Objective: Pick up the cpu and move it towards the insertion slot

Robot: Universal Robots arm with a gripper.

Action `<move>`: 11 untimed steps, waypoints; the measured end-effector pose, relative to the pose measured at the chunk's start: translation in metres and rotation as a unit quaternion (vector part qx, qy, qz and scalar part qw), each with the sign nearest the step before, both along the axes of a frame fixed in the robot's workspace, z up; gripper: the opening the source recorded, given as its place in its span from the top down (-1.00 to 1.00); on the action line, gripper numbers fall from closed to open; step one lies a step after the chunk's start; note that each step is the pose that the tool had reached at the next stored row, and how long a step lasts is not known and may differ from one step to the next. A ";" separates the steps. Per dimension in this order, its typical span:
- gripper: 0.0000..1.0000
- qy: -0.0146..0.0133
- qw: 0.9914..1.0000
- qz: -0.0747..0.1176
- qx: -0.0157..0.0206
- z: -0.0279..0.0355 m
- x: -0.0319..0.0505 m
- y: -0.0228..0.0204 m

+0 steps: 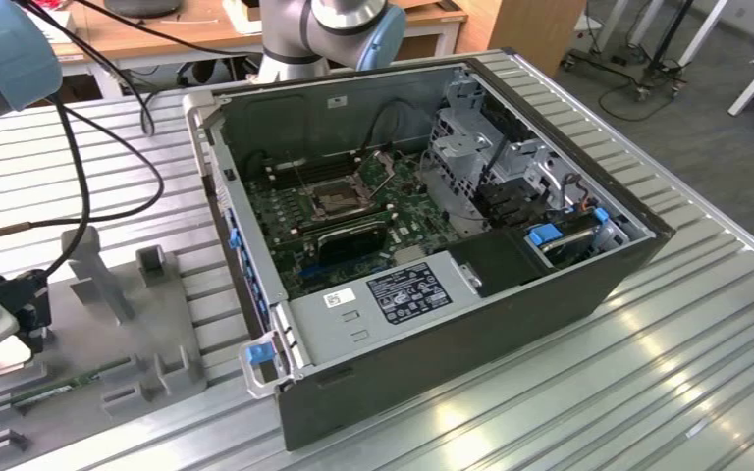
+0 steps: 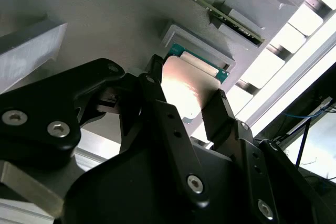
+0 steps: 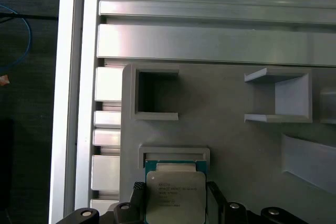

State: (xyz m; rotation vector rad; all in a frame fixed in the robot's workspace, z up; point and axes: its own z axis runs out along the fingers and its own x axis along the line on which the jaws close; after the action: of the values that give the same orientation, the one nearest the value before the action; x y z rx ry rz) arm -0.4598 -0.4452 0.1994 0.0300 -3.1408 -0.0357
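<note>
Black two-finger gripper (image 2: 186, 95) straddles the small flat square cpu with silvery metal lid and thin green rim (image 3: 175, 195), its pads (image 2: 219, 114) seemingly pressed on two opposite edges, the chip lying between them against the raised lip (image 3: 173, 153) of its recess in the grey plastic tray (image 3: 236, 156). So narrow a hold could, I judge, let the chip tilt, slip or catch that lip. Well away from the gripper, the square silver-framed insertion slot (image 1: 338, 201) sits inside the open dark computer case (image 1: 482, 334), whose walls could knock a loosely held chip.
</note>
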 end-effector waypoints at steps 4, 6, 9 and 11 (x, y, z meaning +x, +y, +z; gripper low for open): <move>-0.09 0.000 1.000 0.000 0.000 0.0002 0.0000 0.0000; -0.09 0.000 1.000 0.000 0.000 0.0002 0.0000 0.0000; -0.09 0.000 1.000 0.000 0.000 0.0012 -0.0001 0.0000; -0.09 0.000 1.000 0.000 0.000 0.0025 0.0000 0.0000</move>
State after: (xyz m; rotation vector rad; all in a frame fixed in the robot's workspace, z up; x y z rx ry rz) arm -0.4598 -0.4452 0.2018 0.0300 -3.1405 -0.0354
